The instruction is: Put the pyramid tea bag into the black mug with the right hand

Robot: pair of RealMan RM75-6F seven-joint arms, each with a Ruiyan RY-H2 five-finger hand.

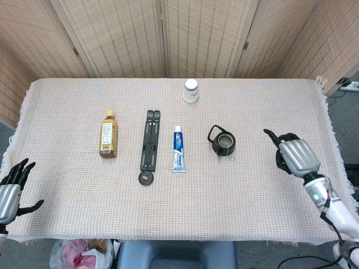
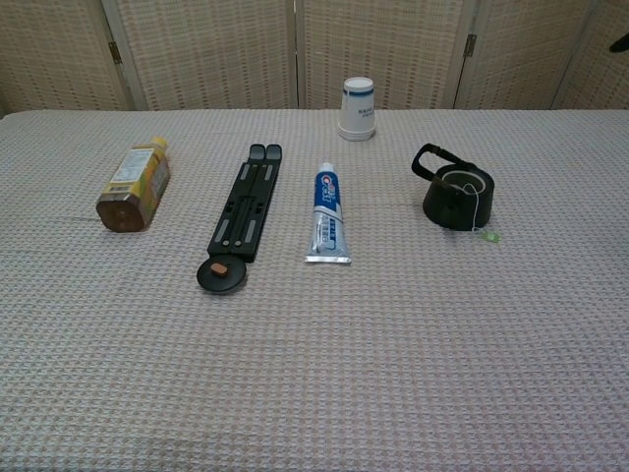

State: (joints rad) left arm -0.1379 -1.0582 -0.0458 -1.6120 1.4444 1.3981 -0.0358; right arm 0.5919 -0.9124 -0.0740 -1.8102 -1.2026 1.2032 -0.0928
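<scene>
- Presently, right hand (image 1: 295, 156): empty, fingers loosely curled with one extended, well right of the black mug (image 1: 224, 142).
- Left hand (image 1: 11, 191): empty, fingers spread, at the bench (image 1: 67, 218) corner.
- Pyramid tea bag: inside the mug; string over the rim, green tag (image 2: 487, 235) on the bench beside it.

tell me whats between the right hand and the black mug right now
Only bare tablecloth in the head view: the right hand hangs well clear of the black mug, and the tea bag's green tag lies beside the mug.
</scene>
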